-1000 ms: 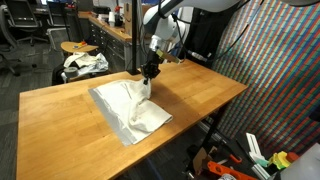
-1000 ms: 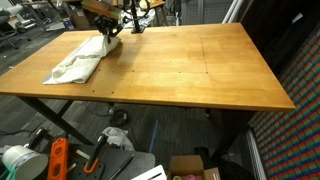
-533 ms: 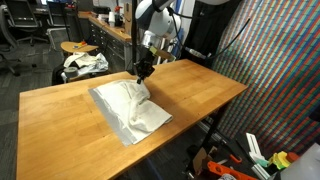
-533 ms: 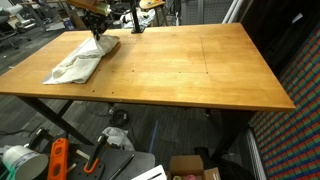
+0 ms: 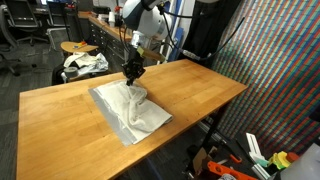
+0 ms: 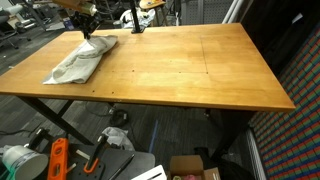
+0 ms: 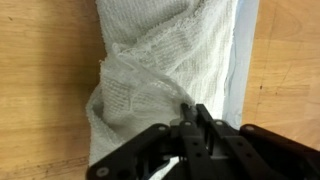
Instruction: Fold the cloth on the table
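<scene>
A pale grey-white cloth (image 5: 130,108) lies on the wooden table (image 5: 190,95), partly bunched, with one side lifted. It also shows in an exterior view (image 6: 80,60) near the table's far left corner. My gripper (image 5: 132,72) is shut on a pinched fold of the cloth and holds it up above the rest. In the wrist view the gripper (image 7: 190,112) has its fingers pressed together over the woven cloth (image 7: 150,70), with a smooth flat layer along the right side.
Bare wood table lies to the right of the cloth (image 6: 190,60). A chair with a heap of cloth (image 5: 83,63) stands behind the table. Boxes and tools lie beside the table. A patterned wall panel (image 5: 280,60) stands to one side.
My gripper has moved across the cloth toward its other side, carrying the pinched fold with it. The cloth's lifted edge has shifted over the flat part.
</scene>
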{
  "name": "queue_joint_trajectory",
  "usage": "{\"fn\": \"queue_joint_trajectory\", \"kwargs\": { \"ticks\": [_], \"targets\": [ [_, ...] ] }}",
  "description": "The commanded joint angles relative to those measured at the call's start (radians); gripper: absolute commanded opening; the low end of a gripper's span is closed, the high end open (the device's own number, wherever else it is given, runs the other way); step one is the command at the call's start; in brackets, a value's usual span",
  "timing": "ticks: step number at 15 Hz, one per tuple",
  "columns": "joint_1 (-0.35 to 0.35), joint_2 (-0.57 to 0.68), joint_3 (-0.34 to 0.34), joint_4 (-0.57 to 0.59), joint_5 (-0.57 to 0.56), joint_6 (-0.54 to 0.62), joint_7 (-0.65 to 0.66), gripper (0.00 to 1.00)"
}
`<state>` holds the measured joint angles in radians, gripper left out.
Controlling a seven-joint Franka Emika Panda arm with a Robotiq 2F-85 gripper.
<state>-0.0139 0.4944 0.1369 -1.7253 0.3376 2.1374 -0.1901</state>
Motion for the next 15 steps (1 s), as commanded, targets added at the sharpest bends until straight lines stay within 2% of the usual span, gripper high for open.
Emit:
{"fn": "queue_joint_trajectory", "kwargs": {
  "ticks": [1,3,9,15],
  "targets": [
    [0.023,-0.017,0.004,-0.01,0.019,0.045,0.054,0.12],
    [0.041,-0.012,0.003,-0.008,0.028,0.1,0.112,0.12],
    [0.092,0.02,-0.003,0.038,0.008,0.152,0.285,0.12],
    [0.124,0.061,-0.002,0.107,0.007,0.119,0.398,0.11]
  ]
}}
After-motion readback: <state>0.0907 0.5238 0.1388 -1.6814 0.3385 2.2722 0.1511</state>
